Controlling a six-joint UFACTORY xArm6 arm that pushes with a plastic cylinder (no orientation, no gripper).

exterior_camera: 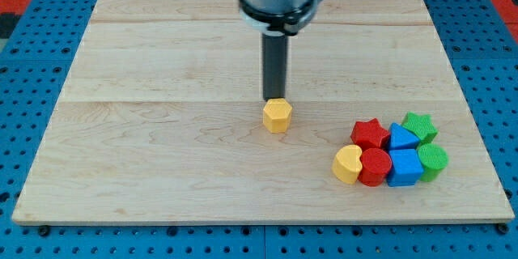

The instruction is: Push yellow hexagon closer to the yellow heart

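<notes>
1. Across the view's left half, the wooden board (146,146) is lying bare, with the blue pegboard (32,65) showing around its edges.
2. Near the board's middle, our rod (276,69) is coming straight down, and my tip (276,99) is sitting at the 12 o'clock edge of the yellow hexagon (277,116), touching it or just short of touching; we cannot tell which.
3. We are carrying no pincer: the arm is ending in that plain rod, so nothing is opening, closing or holding anything.
4. We are judging the hexagon to be light, rigid and quick to slide on smooth wood, and also quick to spin or slip off the rod if pressed off-centre. Taking hold means pressing a flat side squarely, so we are favouring its 10 o'clock face.
5. Toward 4 o'clock from the hexagon, well apart from it, the yellow heart (347,164) is sitting at the left end of a tight cluster.
6. Further right, we are seeing a red star (369,133), a red cylinder (375,167), two blue blocks (404,167), a green star (420,126) and a green cylinder (432,160), all packed together.
</notes>
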